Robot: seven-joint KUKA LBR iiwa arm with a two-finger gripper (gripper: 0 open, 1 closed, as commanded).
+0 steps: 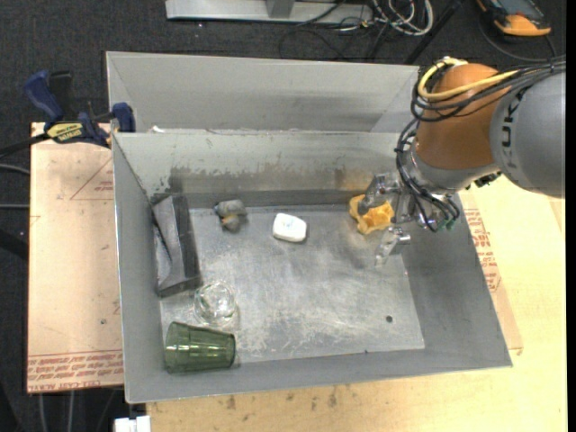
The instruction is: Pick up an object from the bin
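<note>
Clearly the thing nearest the gripper (389, 234) is a small yellow-orange lump (370, 212). It lies on the floor of the bin (315, 309) toward the back right, close under the rear wall (270, 165). The gripper hangs low in the bin just beside the lump, on its right, and the two look as if they touch. Whether the lump is actually gripped I cannot tell, nor whether the gripper is open or closed, since the wrist (450, 133) covers that part.

The lump looks crumpled and uneven, so I judge it soft and light, perhaps foam or rubber. It should give under pressure rather than crack, and it is unlikely to slip much. The best hold is probably across its thick middle, squeezed from the sides, with the approach kept clear of the rear wall. A grip on a thin edge could fold it and let it drop.

Well apart to the left lie a white oval piece (289, 229), a grey chunk (231, 214), a dark flat block (175, 246), a clear cup (216, 302) and a green cup (198, 346) on its side
</note>
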